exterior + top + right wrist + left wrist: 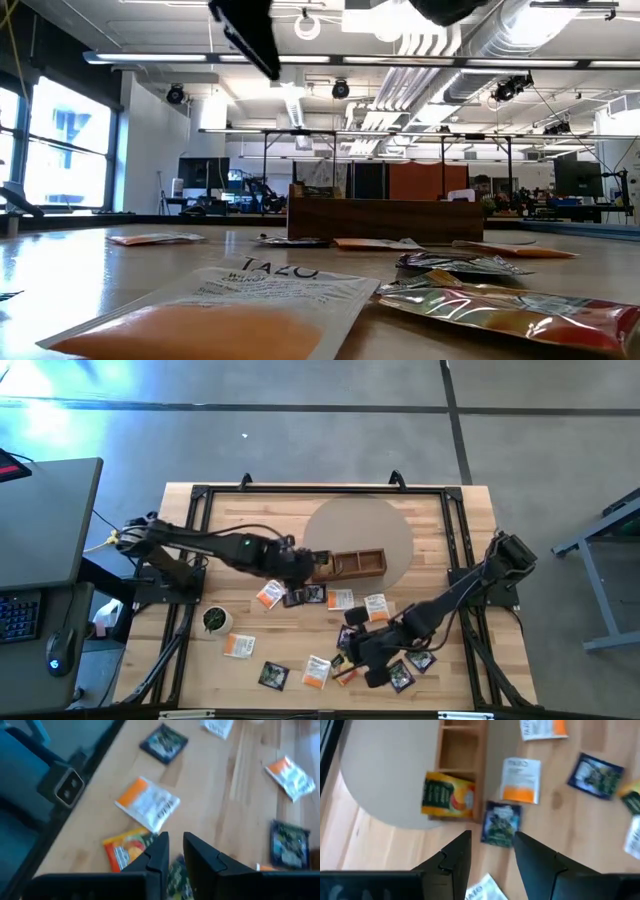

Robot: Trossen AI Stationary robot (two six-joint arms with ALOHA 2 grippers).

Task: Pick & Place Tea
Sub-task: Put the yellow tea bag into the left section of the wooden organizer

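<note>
While most of the small flat square tea packets (340, 598) lie loose on the pale wooden tabletop (440, 520), one yellow-orange packet (447, 795) already rests at the near end of the long brown three-compartment wooden tray (352, 564), half over its edge, which suggests sorting has begun. The left gripper (492, 852) hangs by that tray end, about nine o'clock of the tray, fingers apart and empty, with a black packet (501, 822) just beyond them. The right gripper (172, 851) hovers over the five o'clock cluster, fingers slightly parted with nothing between them; a white-and-orange packet (147, 803) and a yellow-orange packet (126, 849) lie near its tips. On the closest white-and-orange packet (225, 315) in the low view, "TAZO" is readable; other print is too small to tell.
</note>
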